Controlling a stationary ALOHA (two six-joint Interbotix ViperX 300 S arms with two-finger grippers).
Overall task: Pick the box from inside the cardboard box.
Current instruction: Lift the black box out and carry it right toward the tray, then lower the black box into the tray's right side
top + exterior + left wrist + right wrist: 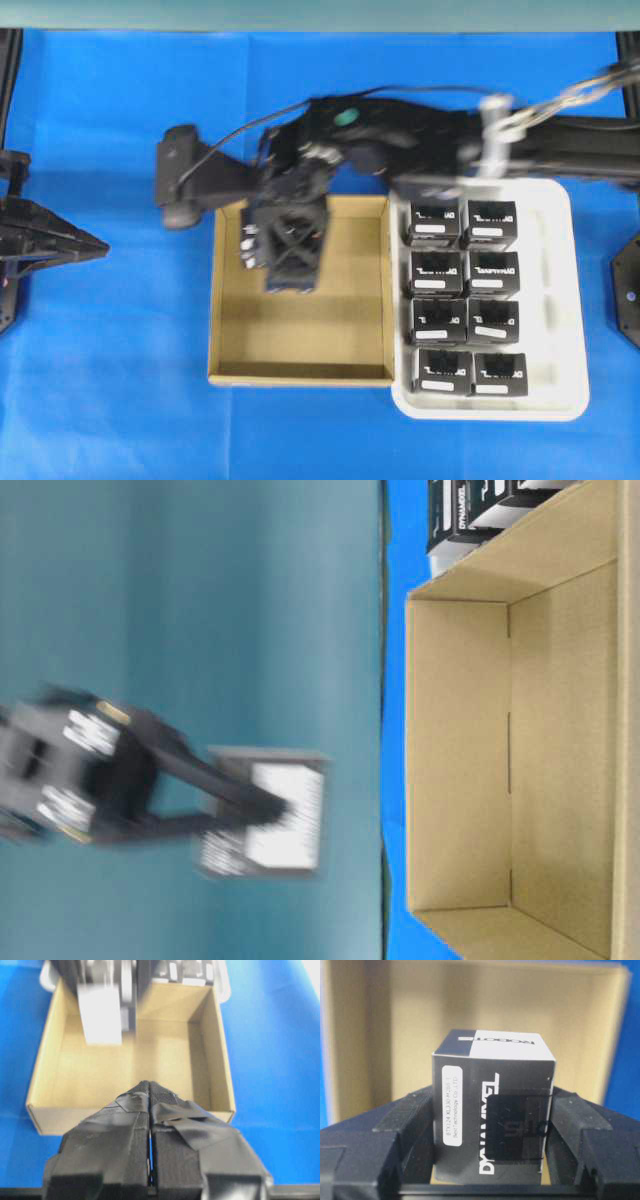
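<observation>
Progress stands at the lifting stage: the small black cuboid box with a white label strip (492, 1110) is gripped by the right gripper (492, 1160) and, in the table-level view, hangs clear above the rim of the large shallow brown corrugated cardboard box (225, 360), with open space between the two. In the overhead view the held box sits over the far left corner region of the cardboard box. The tan floor of the cardboard box shows no other item, so the pick itself appears complete, and what remains, judging from the task, is at most carrying the box fully away from the carton. The right gripper's jaws stand partly spread, each pad pressed flat against an opposite side face of the box, with the labelled face turned toward the wrist camera. The left gripper (150, 1110) rests near the left edge of the blue tabletop (100, 400), its two taped fingers pressed together on nothing, pointing toward the cardboard box. Eight matching black boxes (463, 295) stand in two rows in the white plastic tray (565, 300), just beside the right wall of the cardboard box.
</observation>
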